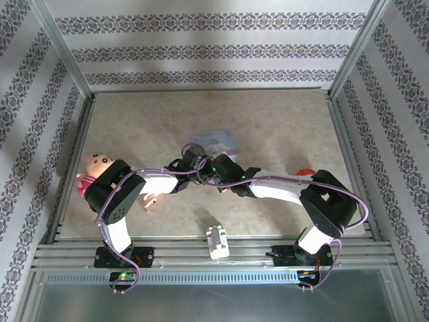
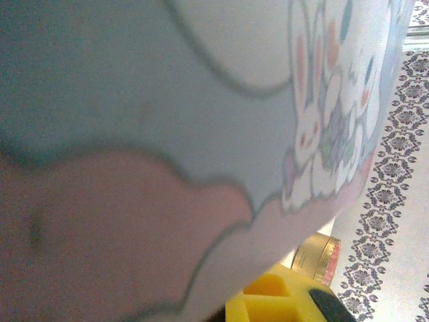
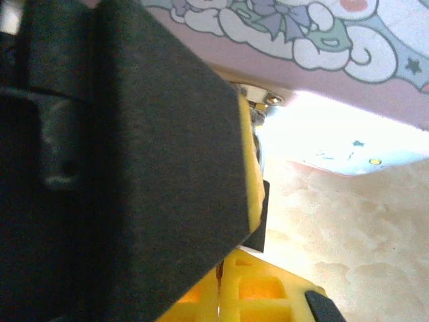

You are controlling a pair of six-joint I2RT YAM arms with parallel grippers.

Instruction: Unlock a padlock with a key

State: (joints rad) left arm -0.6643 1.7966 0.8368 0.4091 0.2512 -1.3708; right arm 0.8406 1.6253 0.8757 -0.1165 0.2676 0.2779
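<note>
In the top view my left gripper (image 1: 196,163) and right gripper (image 1: 213,168) meet tip to tip just in front of the lilac tin (image 1: 216,140). The right wrist view has my right gripper (image 3: 218,298) shut, its yellow fingers (image 3: 268,295) pressed together with a thin dark sliver (image 3: 219,272) in the seam; I cannot tell whether that is the key. My black left gripper (image 3: 134,168) stands right above them, with a bit of silvery metal (image 3: 258,100) behind it. The padlock is hidden. One yellow finger (image 2: 281,302) of the left gripper sits under the tin (image 2: 201,100).
A doll (image 1: 94,168) lies by the left arm. A white blocky piece (image 1: 216,241) rests at the near edge. A red object (image 1: 305,172) sits beside the right arm. It is a gold round tin (image 2: 318,258) with a red top, to the right of the lilac one.
</note>
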